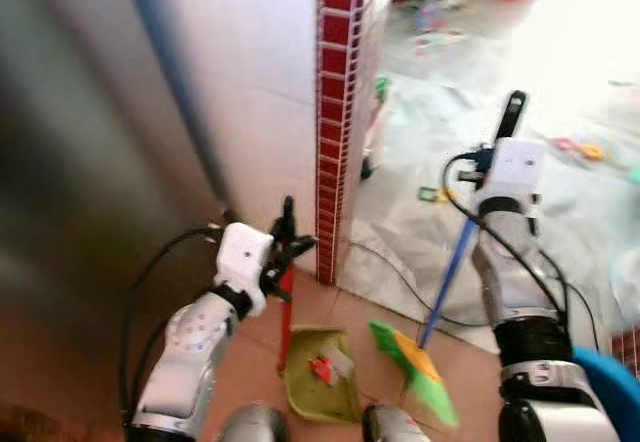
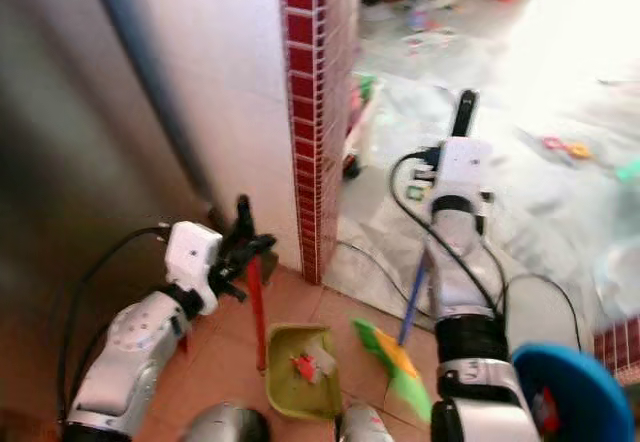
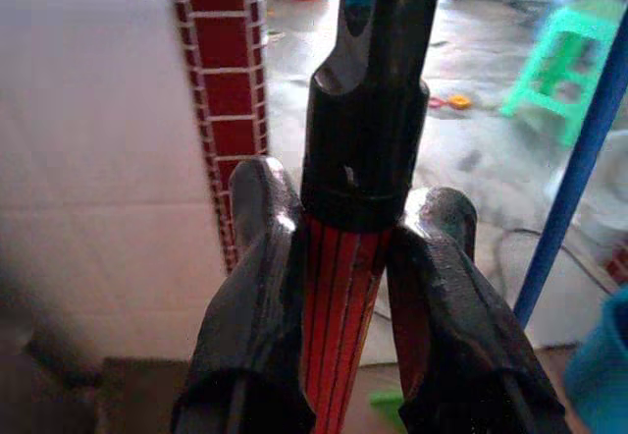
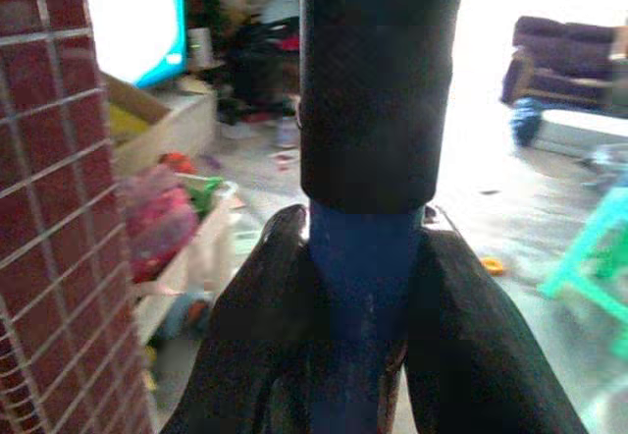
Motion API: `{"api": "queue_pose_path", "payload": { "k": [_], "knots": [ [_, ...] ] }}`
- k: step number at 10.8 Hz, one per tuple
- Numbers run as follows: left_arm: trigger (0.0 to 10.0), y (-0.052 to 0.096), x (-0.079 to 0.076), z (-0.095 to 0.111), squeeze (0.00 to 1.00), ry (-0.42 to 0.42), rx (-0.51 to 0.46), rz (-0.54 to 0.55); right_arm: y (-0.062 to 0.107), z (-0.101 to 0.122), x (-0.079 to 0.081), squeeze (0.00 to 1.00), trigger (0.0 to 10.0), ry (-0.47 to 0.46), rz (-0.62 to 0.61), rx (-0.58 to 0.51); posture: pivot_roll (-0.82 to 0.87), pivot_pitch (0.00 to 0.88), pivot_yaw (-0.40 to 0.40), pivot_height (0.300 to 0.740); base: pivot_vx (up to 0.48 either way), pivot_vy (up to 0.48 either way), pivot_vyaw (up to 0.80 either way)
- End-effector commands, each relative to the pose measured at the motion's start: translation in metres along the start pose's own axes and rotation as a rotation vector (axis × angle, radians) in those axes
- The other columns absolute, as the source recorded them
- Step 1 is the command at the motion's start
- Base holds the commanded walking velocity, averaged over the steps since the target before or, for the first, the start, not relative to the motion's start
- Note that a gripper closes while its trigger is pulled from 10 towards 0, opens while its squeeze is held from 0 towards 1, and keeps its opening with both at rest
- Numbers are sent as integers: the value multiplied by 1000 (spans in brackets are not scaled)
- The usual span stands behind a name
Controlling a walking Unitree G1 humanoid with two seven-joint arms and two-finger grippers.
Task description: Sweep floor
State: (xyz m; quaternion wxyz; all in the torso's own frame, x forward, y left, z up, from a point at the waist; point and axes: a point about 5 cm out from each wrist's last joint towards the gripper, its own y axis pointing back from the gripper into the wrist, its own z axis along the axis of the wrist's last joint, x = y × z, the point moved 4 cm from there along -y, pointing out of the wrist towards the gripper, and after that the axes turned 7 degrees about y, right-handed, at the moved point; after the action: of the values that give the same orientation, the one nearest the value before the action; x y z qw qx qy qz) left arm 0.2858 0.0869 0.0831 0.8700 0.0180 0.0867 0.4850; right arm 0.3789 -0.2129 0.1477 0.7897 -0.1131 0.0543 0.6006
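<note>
A red ribbed handle with a black cap (image 3: 339, 287) is gripped between the two black fingers (image 3: 250, 297) of the left gripper (image 1: 285, 242), close beside a corner pillar faced in dark red tiles (image 1: 338, 112). This handle runs down to an olive-green plastic dustpan (image 1: 322, 374), which rests on the reddish-brown tiled floor (image 1: 60, 362) just in front of the robot. A small red scrap with a pale piece (image 1: 328, 366) is seen lying inside the pan, so some sweeping is judged to be done already.

A blue broom pole with a black grip sleeve (image 4: 368, 257) is clamped by the fingers (image 4: 481, 346) of the right gripper (image 1: 510, 162), the sleeve sitting just above them in the right wrist view. The pole slants down to a broom head of bright green and yellow bristles (image 1: 415, 362), which is set on the floor just beside the pan's open side.

Much is judged to be left: beyond the pillar, a pale, grey-marbled floor is scattered with small coloured toys and bits (image 1: 580, 148), none of them gathered. A black cable (image 1: 400, 280) trails over the pale floor's edge, near the broom, and could be caught by a stroke
</note>
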Motion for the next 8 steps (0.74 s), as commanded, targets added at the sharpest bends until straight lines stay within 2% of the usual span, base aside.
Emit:
{"api": "queue_pose_path", "payload": {
  "k": [1,2,4,6,8],
  "knots": [
    [10000,-1,1,10,0,-5,-30,-5,-2,9,6,0,10000,3,12,-24,-15,33,27,740,0,461,-800],
    [10000,-2,0,10,0,-6,-27,-9,-3,9,6,0,10000,15,5,-22,-15,31,27,740,0,465,-800],
    [10000,-2,-3,8,0,-7,-22,-16,-4,7,9,0,10000,12,3,-5,-12,35,27,740,0,0,0],
    [10000,-3,-3,6,0,6,-21,-6,-4,-6,12,0,10000,-19,-21,86,-9,36,25,740,0,0,0],
    [10000,-4,-3,6,0,29,-24,6,-3,-21,10,0,10000,-94,-76,188,-9,39,23,740,0,0,0]
  ]
}}
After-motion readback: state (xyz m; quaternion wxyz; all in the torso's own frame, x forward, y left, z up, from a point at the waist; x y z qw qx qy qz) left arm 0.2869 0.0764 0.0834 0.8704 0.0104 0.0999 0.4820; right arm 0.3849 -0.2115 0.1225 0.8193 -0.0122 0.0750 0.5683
